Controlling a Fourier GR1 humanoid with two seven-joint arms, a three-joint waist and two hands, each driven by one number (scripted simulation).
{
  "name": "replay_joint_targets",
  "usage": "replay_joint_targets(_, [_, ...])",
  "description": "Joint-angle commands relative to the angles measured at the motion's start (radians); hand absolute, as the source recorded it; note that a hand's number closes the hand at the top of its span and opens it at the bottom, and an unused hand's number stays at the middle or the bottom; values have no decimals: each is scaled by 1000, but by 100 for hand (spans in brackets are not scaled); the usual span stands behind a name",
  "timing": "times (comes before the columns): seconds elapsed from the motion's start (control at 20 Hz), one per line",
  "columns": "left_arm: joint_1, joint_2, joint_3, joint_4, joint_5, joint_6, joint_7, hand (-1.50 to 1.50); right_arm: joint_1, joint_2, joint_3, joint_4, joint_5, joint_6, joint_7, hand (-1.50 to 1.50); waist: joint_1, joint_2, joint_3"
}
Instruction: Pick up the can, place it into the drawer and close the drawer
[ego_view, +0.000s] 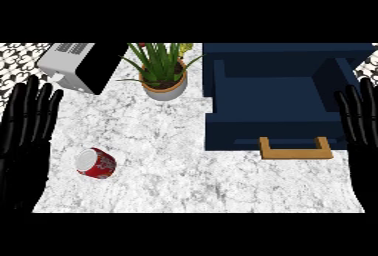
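Observation:
A red can (96, 163) with a white end stands upright on the marble counter, toward the front left. The dark blue drawer (269, 107) stands pulled open at the right, its wooden handle (294, 149) facing me. At the view's left edge my left hand (26, 125) rests open, fingers up, just left of the can and apart from it. My right hand (359, 117) rests open at the right edge, beside the drawer's right wall. Neither hand holds anything.
A potted plant (162, 75) stands at the back centre, left of the drawer. A white and black toaster (77, 65) sits at the back left. The marble counter (184, 175) ends near the lower edge of the view.

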Motion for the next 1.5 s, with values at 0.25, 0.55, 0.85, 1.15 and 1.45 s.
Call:
replay_joint_targets(0.25, [94, 193, 60, -50, 463, -441, -69, -150, 38, 7, 8, -6, -19, 20, -10, -150, 18, 11, -28])
replay_joint_targets(0.55, [193, 392, 223, 122, 535, -551, 70, -150, 120, 22, -103, 9, -25, -98, 220, -150, 1, 15, -25])
replay_joint_targets(0.85, [248, 514, 399, 192, 764, -695, 108, -150, 250, 18, -128, -26, -56, -19, 127, -150, -1, 15, -24])
replay_joint_targets(1.15, [261, 523, 484, 221, 816, -790, 125, -150, 302, -11, -258, 18, -170, 85, 52, -150, -1, 15, -24])
replay_joint_targets(1.45, [248, 537, 481, 253, 949, -705, 241, -150, 367, -53, -371, -15, -295, 183, 44, -150, -10, 14, -24])
